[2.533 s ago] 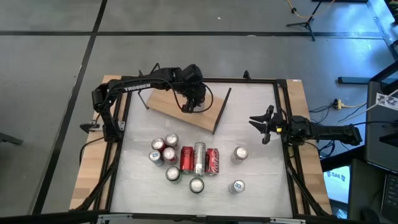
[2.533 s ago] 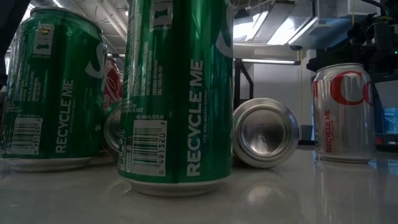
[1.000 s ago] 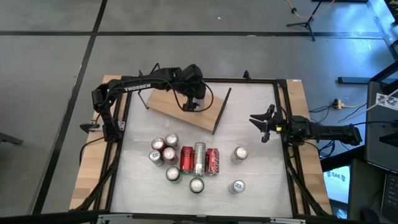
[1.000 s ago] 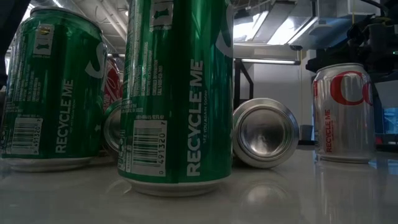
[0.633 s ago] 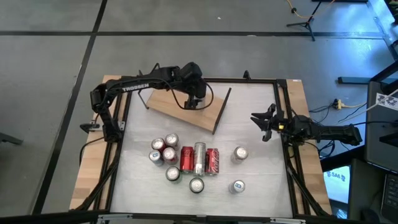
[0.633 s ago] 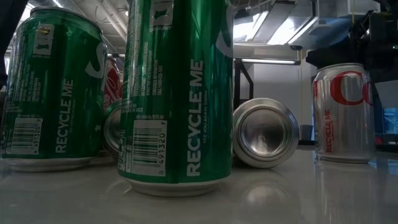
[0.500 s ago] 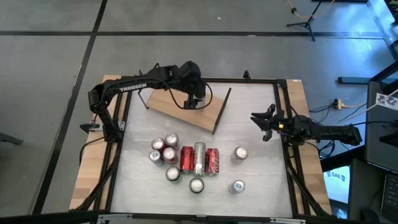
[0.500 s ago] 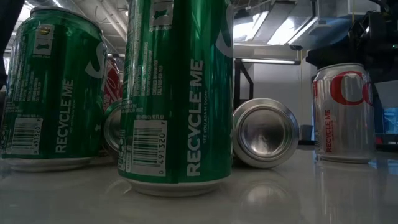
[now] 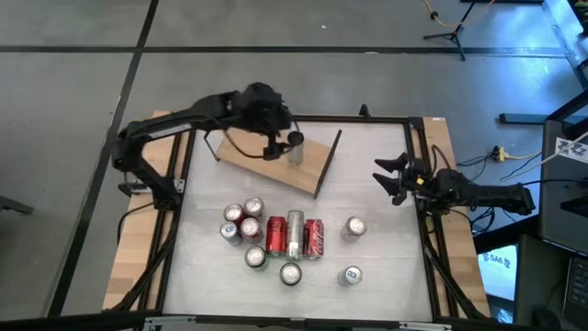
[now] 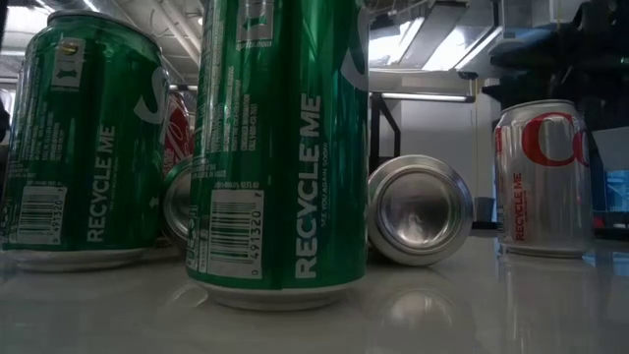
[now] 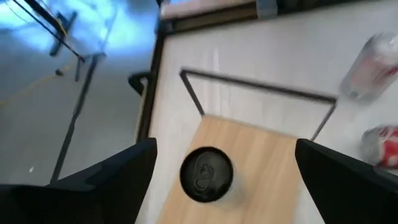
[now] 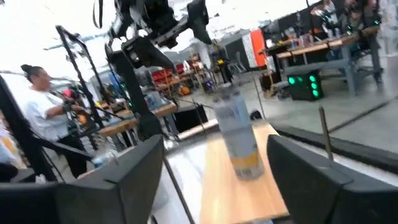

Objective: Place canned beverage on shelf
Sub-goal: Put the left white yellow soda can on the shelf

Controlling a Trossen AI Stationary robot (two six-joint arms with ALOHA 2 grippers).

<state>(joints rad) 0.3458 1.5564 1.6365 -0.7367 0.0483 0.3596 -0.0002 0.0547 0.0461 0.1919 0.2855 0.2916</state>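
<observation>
Shelf (image 9: 273,162) of light-brown wood sits at the far side of the table (image 9: 386,221), propped on thin black wire supports. One silver can (image 9: 294,147) stands upright on it, near the far edge, and nothing grips it. In the left wrist view the same can (image 11: 206,175) shows from above, its dark top near the board's left edge. The left gripper (image 9: 278,138) hangs above the shelf just beside this can, its fingers spread wide and empty; in its own wrist view the two dark fingers (image 11: 109,177) stand well apart on either side of the can without touching it.

The right gripper (image 9: 393,180) waits near the table's right edge, well apart from the shelf, its fingers parted and holding nothing. Its wrist view looks across at the can (image 12: 239,140) on the shelf (image 12: 230,180), with the left arm (image 12: 155,34) above it and a person (image 12: 46,115) in the room beyond.

The other cans are clustered on the near half of the table: three lying side by side (image 9: 294,236), a group of upright ones (image 9: 241,219) to their left, and single upright cans (image 9: 355,225) toward the right. The low view shows two green cans (image 10: 280,147) close up, a can lying on its side (image 10: 421,211) and a silver and red can (image 10: 543,177).
</observation>
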